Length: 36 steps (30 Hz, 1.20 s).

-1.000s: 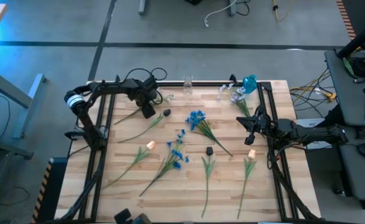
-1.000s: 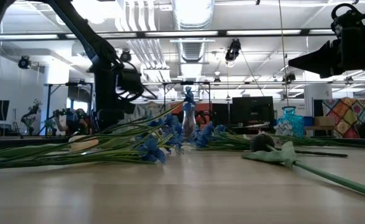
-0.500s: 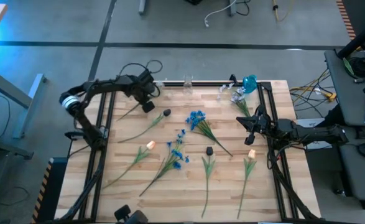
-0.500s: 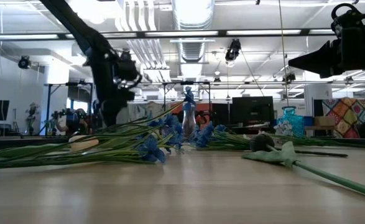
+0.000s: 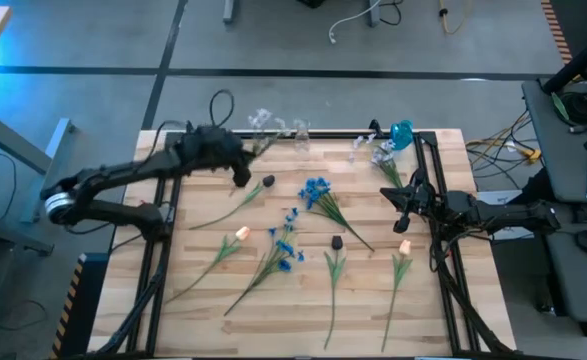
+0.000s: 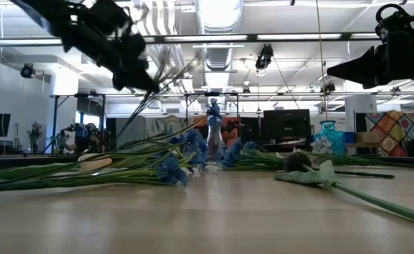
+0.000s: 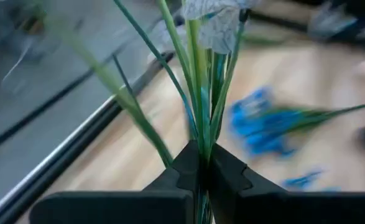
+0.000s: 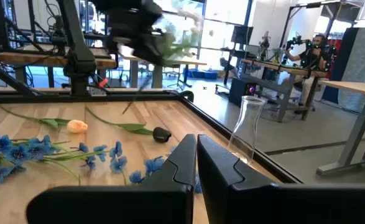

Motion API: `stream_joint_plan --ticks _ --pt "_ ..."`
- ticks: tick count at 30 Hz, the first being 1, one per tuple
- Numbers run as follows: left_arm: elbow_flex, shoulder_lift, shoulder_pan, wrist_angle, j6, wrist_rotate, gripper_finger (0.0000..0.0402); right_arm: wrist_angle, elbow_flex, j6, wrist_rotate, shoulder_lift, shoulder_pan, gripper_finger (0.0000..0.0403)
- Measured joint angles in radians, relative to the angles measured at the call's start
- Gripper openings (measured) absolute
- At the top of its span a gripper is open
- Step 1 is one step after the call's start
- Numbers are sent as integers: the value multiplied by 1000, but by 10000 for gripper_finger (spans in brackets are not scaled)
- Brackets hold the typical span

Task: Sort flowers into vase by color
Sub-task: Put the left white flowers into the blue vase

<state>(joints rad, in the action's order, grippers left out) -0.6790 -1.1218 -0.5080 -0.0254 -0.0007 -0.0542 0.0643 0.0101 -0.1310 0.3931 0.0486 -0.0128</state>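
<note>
My left gripper [image 5: 241, 172] hovers over the table's far left part, shut on a white-blossomed flower sprig [image 5: 261, 122]. That sprig's green stems [image 7: 198, 93] fan out past the fingertips. More flowers lie flat on the wood: a blue bunch [image 5: 316, 190], a blue sprig [image 5: 283, 246], orange-headed ones [image 5: 241, 233] and dark-headed ones [image 5: 268, 181]. A clear vase [image 5: 302, 132] and a blue vase [image 5: 401, 133] stand at the far edge. My right gripper [image 5: 401, 200] waits shut above the right side, holding nothing. My left gripper pinches the sprig's bundle of thin green stems [image 7: 201, 140] between its two fingers. The blossom end [image 7: 216, 25] sticks out beyond the fingertips. In the low view the sprig [image 6: 166, 79] hangs clear of the table, tilted, with loose stems trailing below the gripper.
A white-flowered sprig [image 5: 385, 158] lies near the blue vase. Black frame rails [image 5: 173, 190] run along both sides of the table. Bare wood [image 5: 293, 320] lies toward the near edge.
My left gripper has shut on the white sprig's stems and risen from the far left of the table, the arm tipping over. The sprig, which lay flat, is now lifted clear, its blossoms swung toward the far edge.
</note>
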Motion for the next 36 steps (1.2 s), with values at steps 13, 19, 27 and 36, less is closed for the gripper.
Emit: stream_joint_plan --ticks 13,19,27,36 --pt "210 6 295 674 -19 3 1 10 0 0 1 0 0 9" --pt "195 -103 326 841 -8 1 1 50 0 66 -6 -2 0 9" --pt "117 -319 326 985 -4 -48 1 193 0 118 -22 12 0 9" --pt "-53 -550 325 1101 -1 -135 1 459 0 123 -158 220 0 23"
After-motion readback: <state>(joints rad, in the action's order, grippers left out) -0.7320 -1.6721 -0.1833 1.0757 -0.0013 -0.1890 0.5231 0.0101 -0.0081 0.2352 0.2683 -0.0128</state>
